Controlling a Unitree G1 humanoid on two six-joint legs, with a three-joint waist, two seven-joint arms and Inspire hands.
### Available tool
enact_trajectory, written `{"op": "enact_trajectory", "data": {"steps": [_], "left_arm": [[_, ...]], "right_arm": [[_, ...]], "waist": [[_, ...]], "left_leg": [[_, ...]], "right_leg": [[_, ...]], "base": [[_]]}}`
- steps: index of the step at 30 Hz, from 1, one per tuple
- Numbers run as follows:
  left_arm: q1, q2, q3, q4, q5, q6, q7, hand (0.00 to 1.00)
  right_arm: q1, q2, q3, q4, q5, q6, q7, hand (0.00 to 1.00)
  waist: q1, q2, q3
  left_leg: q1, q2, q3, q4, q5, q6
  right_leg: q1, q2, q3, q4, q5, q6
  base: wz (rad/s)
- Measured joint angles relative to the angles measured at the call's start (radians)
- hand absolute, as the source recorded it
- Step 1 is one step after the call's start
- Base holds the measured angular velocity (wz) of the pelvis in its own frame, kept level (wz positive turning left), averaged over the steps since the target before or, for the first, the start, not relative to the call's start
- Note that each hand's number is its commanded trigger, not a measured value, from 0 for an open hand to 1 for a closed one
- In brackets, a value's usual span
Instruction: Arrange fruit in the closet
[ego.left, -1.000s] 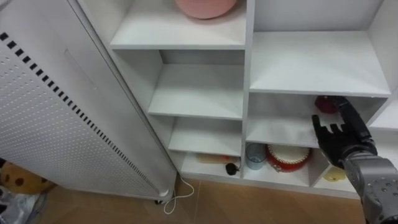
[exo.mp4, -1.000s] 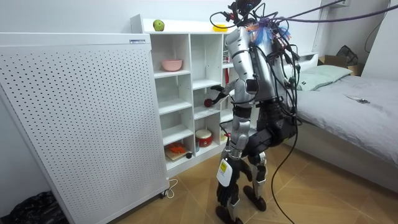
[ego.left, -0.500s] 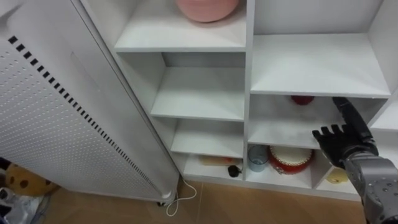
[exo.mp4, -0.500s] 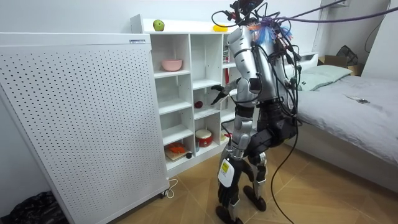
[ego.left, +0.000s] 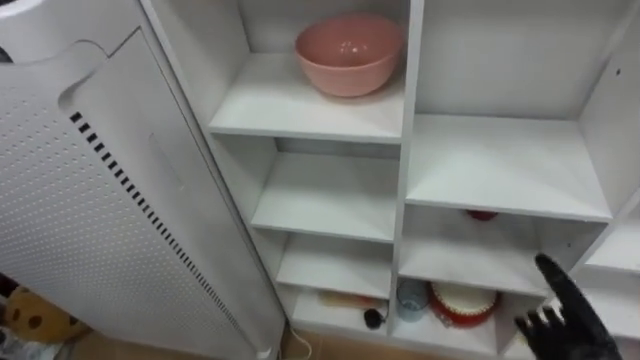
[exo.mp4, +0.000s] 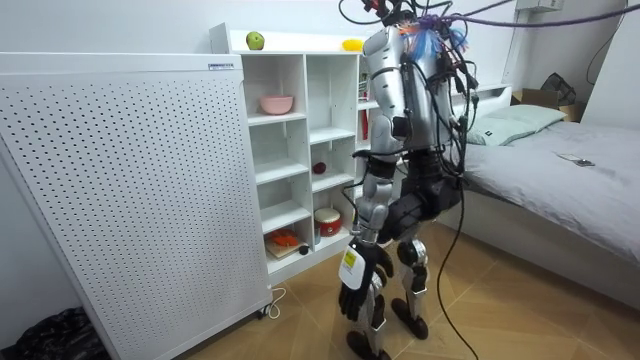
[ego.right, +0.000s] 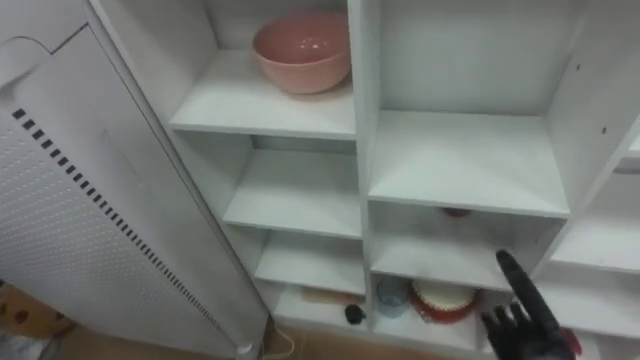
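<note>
I read right hand (ego.left: 565, 310) released, lower right before closet (ego.left: 408, 150) | red fruit (ego.left: 482, 213) deep in roomy centre-right cubby | left hand (exo.mp4: 355, 293) open

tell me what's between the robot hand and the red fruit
Only bare white shelf between the right robot hand and the red fruit, as the left eye view shows.

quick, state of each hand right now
right hand: open, holding nothing
left hand: open, holding nothing
</note>
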Motion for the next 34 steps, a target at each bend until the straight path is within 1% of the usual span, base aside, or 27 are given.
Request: {"op": "enact_trajectory", "data": {"steps": [3,4,5,6,8,9,11,12,13,14,15,17,18,19,20,21,22,23,24,25,26,28,29,31,32,34], "left_arm": [[-0.001,0.000,0.052,0.006,0.011,-0.002,-0.002,0.00],[-0.001,0.003,0.069,0.014,0.012,-0.007,0.001,0.00],[-0.002,0.003,0.074,0.022,0.009,-0.007,0.005,0.00],[-0.001,0.002,0.074,0.025,0.009,-0.007,0.008,0.00],[0.003,-0.002,0.093,0.038,0.011,-0.012,0.010,0.00],[0.004,-0.002,0.101,0.040,0.011,-0.015,0.012,0.00],[0.008,-0.002,0.149,0.040,0.034,-0.028,0.024,0.00],[0.010,-0.008,0.166,0.035,0.050,-0.030,0.036,0.00],[0.011,-0.013,0.177,0.033,0.057,-0.029,0.042,0.00],[0.017,-0.020,0.199,0.021,0.078,-0.029,0.051,0.00],[0.027,-0.021,0.216,0.016,0.088,-0.037,0.058,0.00],[0.036,-0.021,0.249,0.019,0.088,-0.049,0.071,0.00],[0.041,-0.022,0.269,0.021,0.088,-0.051,0.077,0.00],[0.042,-0.022,0.273,0.023,0.088,-0.052,0.079,0.00],[0.043,-0.022,0.280,0.032,0.088,-0.057,0.081,0.00],[0.046,-0.023,0.287,0.036,0.089,-0.062,0.086,0.00],[0.047,-0.026,0.293,0.036,0.089,-0.066,0.091,0.00],[0.049,-0.034,0.313,0.035,0.089,-0.069,0.095,0.00],[0.049,-0.040,0.321,0.034,0.089,-0.069,0.097,0.00],[0.050,-0.048,0.332,0.034,0.088,-0.071,0.098,0.00],[0.050,-0.054,0.332,0.034,0.087,-0.071,0.098,0.00],[0.050,-0.058,0.332,0.037,0.085,-0.076,0.097,0.00],[0.049,-0.059,0.332,0.037,0.086,-0.078,0.097,0.00],[0.044,-0.062,0.335,0.037,0.086,-0.087,0.097,0.00],[0.037,-0.064,0.338,0.037,0.086,-0.088,0.098,0.00],[0.038,-0.069,0.347,0.037,0.089,-0.087,0.097,0.00]], "right_arm": [[0.053,0.002,0.008,0.055,-0.041,0.012,0.046,0.00],[0.083,0.010,0.026,0.069,-0.068,0.020,0.057,0.00],[0.117,0.024,0.038,0.070,-0.080,0.024,0.064,0.00],[0.134,0.035,0.038,0.070,-0.080,0.024,0.069,0.00],[0.203,0.077,0.036,0.071,-0.088,0.027,0.090,0.00],[0.223,0.087,0.036,0.071,-0.088,0.027,0.094,0.00],[0.289,0.117,0.035,0.070,-0.101,0.028,0.102,0.00],[0.315,0.125,0.035,0.068,-0.114,0.031,0.110,0.00],[0.328,0.126,0.036,0.067,-0.124,0.035,0.118,0.00],[0.361,0.127,0.042,0.068,-0.146,0.040,0.141,0.00],[0.390,0.129,0.056,0.067,-0.172,0.045,0.162,0.00],[0.426,0.144,0.078,0.068,-0.235,0.045,0.181,0.00],[0.448,0.156,0.096,0.068,-0.276,0.045,0.196,0.00],[0.459,0.161,0.104,0.068,-0.289,0.045,0.202,0.00],[0.483,0.171,0.126,0.066,-0.311,0.046,0.213,0.00],[0.508,0.181,0.149,0.060,-0.333,0.046,0.221,0.00],[0.517,0.185,0.152,0.057,-0.350,0.046,0.225,0.00],[0.527,0.193,0.151,0.057,-0.377,0.046,0.231,0.00],[0.529,0.195,0.151,0.057,-0.395,0.046,0.232,0.00],[0.533,0.196,0.151,0.057,-0.440,0.046,0.232,0.00],[0.541,0.196,0.153,0.057,-0.490,0.045,0.232,0.00],[0.549,0.199,0.155,0.058,-0.571,0.045,0.232,0.00],[0.556,0.199,0.155,0.056,-0.640,0.044,0.233,0.00],[0.564,0.198,0.156,0.055,-0.727,0.043,0.231,0.00],[0.566,0.198,0.160,0.055,-0.799,0.044,0.229,0.00],[0.580,0.200,0.164,0.056,-0.883,0.045,0.223,0.00]], "waist": [[-0.016,0.000,0.0008],[-0.029,-0.001,0.0009],[-0.043,-0.004,0.0016],[-0.049,-0.005,0.0010],[-0.077,-0.008,-0.0016],[-0.082,-0.011,-0.0051],[-0.087,-0.028,-0.0194],[-0.090,-0.035,-0.0233],[-0.095,-0.038,-0.0252],[-0.099,-0.043,-0.0305],[-0.100,-0.051,-0.0366],[-0.106,-0.060,-0.0403],[-0.113,-0.066,-0.0406],[-0.114,-0.068,-0.0407],[-0.115,-0.071,-0.0392],[-0.115,-0.073,-0.0409],[-0.115,-0.074,-0.0418],[-0.116,-0.074,-0.0414],[-0.117,-0.073,-0.0408],[-0.120,-0.070,-0.0379],[-0.127,-0.069,-0.0381],[-0.140,-0.068,-0.0361],[-0.149,-0.070,-0.0365],[-0.150,-0.070,-0.0364],[-0.149,-0.068,-0.0360],[-0.148,-0.060,-0.0336]], "left_leg": [[0.046,-0.003,-0.002,-0.037,0.001,-0.001],[0.076,-0.007,-0.007,-0.058,0.003,-0.003],[0.115,-0.010,-0.008,-0.085,0.006,-0.004],[0.135,-0.011,-0.008,-0.098,0.007,-0.004],[0.210,-0.008,-0.008,-0.140,0.007,-0.005],[0.226,-0.008,-0.007,-0.149,0.007,-0.005],[0.286,-0.007,0.010,-0.186,0.007,-0.005],[0.315,-0.008,0.012,-0.202,0.007,-0.005],[0.330,-0.010,0.012,-0.208,0.007,-0.005],[0.364,-0.012,0.014,-0.227,0.007,-0.005],[0.396,-0.014,0.017,-0.246,0.007,-0.005],[0.446,-0.015,0.018,-0.268,0.007,-0.006],[0.476,-0.015,0.019,-0.279,0.007,-0.006],[0.493,-0.014,0.021,-0.287,0.007,-0.006],[0.523,-0.014,0.023,-0.298,0.007,-0.006],[0.541,-0.014,0.024,-0.302,0.007,-0.006],[0.548,-0.014,0.024,-0.303,0.007,-0.006],[0.557,-0.014,0.024,-0.305,0.007,-0.006],[0.560,-0.014,0.024,-0.306,0.007,-0.006],[0.573,-0.014,0.024,-0.314,0.007,-0.006],[0.585,-0.014,0.024,-0.321,0.007,-0.006],[0.592,-0.014,0.023,-0.321,0.006,-0.007],[0.593,-0.013,0.024,-0.321,0.004,-0.010],[0.593,-0.011,0.024,-0.322,0.000,-0.016],[0.597,-0.009,0.025,-0.322,-0.005,-0.016],[0.602,-0.003,0.029,-0.321,-0.017,-0.017]], "right_leg": [[0.049,0.002,-0.007,-0.036,0.000,0.005],[0.081,0.003,-0.014,-0.056,-0.001,0.009],[0.120,0.004,-0.016,-0.082,-0.002,0.013],[0.140,0.006,-0.016,-0.096,0.000,0.016],[0.233,0.024,-0.025,-0.170,0.009,0.027],[0.256,0.027,-0.029,-0.187,0.011,0.030],[0.323,0.033,-0.038,-0.236,0.018,0.036],[0.353,0.034,-0.039,-0.255,0.021,0.040],[0.369,0.034,-0.039,-0.264,0.023,0.042],[0.401,0.036,-0.038,-0.281,0.025,0.046],[0.435,0.039,-0.037,-0.303,0.027,0.049],[0.488,0.044,-0.037,-0.336,0.032,0.052],[0.519,0.047,-0.037,-0.353,0.034,0.053],[0.533,0.049,-0.036,-0.358,0.035,0.052],[0.558,0.052,-0.035,-0.373,0.037,0.053],[0.575,0.053,-0.035,-0.382,0.037,0.053],[0.581,0.053,-0.033,-0.384,0.037,0.053],[0.592,0.054,-0.033,-0.384,0.037,0.053],[0.594,0.054,-0.031,-0.384,0.037,0.053],[0.603,0.055,-0.026,-0.386,0.037,0.053],[0.610,0.057,-0.020,-0.386,0.037,0.053],[0.620,0.057,-0.011,-0.386,0.037,0.053],[0.621,0.058,-0.009,-0.386,0.037,0.053],[0.618,0.059,-0.004,-0.385,0.037,0.053],[0.617,0.063,0.011,-0.383,0.038,0.054],[0.617,0.072,0.039,-0.383,0.039,0.054]], "base": [[0.04],[0.14],[0.11],[0.05],[0.06],[0.18],[0.04],[-0.10],[-0.05],[0.00],[-0.05],[-0.05],[-0.06],[-0.11],[-0.15],[-0.17],[-0.18],[-0.14],[-0.12],[-0.06],[0.00],[0.04],[0.06],[-0.01],[-0.08],[-0.11]]}}
